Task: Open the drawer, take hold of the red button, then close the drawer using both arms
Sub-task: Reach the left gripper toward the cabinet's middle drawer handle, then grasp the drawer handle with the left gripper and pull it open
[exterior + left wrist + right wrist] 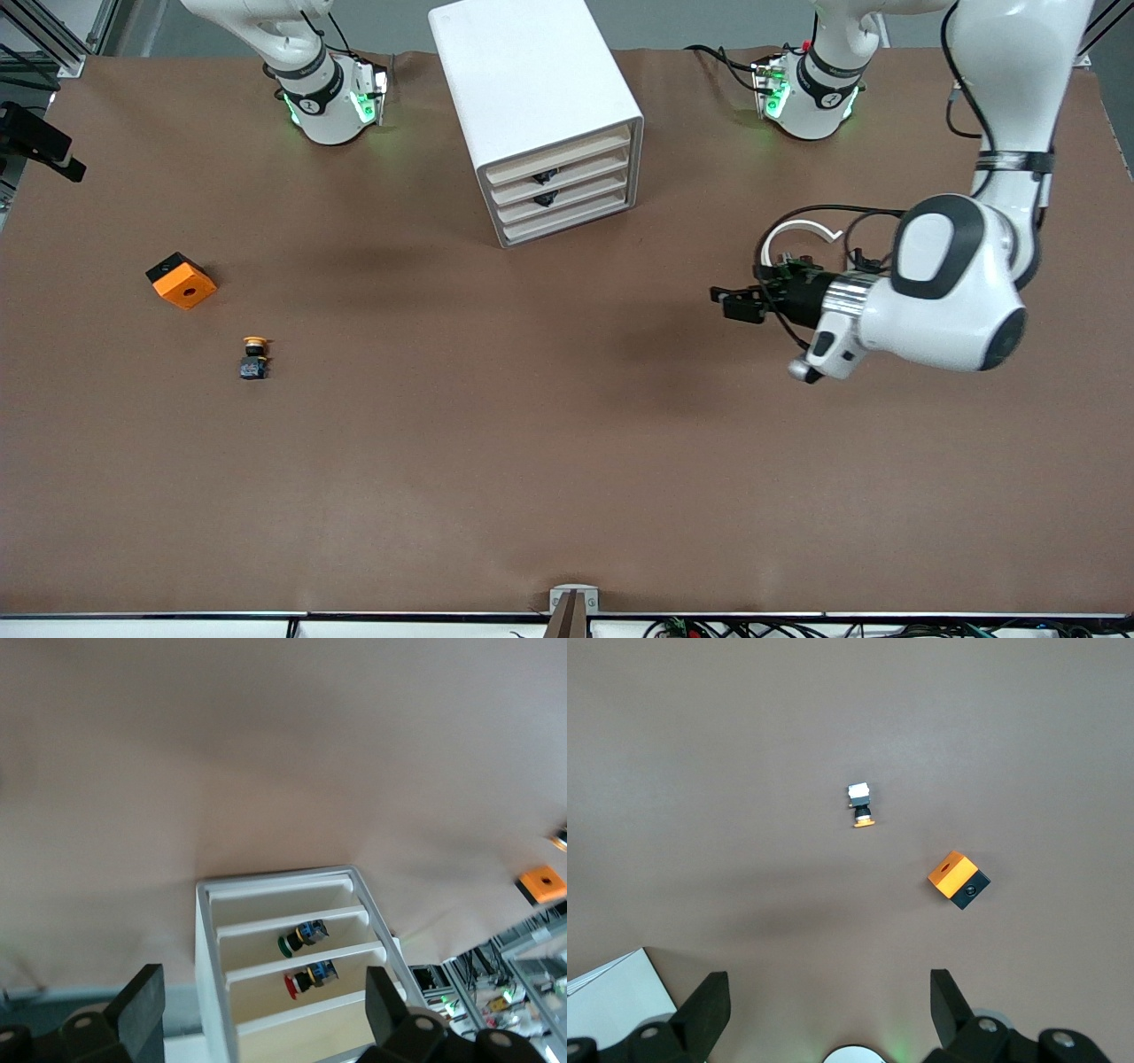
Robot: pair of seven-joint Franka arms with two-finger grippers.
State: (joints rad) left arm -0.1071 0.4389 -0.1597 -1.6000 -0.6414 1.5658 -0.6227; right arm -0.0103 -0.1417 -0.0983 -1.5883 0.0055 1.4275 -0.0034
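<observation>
The white cabinet (pixel 532 80) stands at the middle of the table near the arms' bases, its four drawers (pixel 567 182) all open-fronted. In the left wrist view the red-capped button (pixel 306 979) lies in one drawer (pixel 257 992), with a green-capped one (pixel 301 937) in the drawer beside it. My left gripper (pixel 722 301) (pixel 263 979) hangs open and empty over bare table toward the left arm's end, pointing at the cabinet's front. My right gripper (pixel 828 983) is open and empty, high above the table by its own base, and at the left edge of the front view.
A yellow-capped button (pixel 254 356) (pixel 860 805) and an orange square box (pixel 182 281) (pixel 958 878) lie toward the right arm's end of the table. My right gripper (pixel 40 142) sticks in over that end's edge. A corner of the cabinet (pixel 611 992) shows below the right gripper.
</observation>
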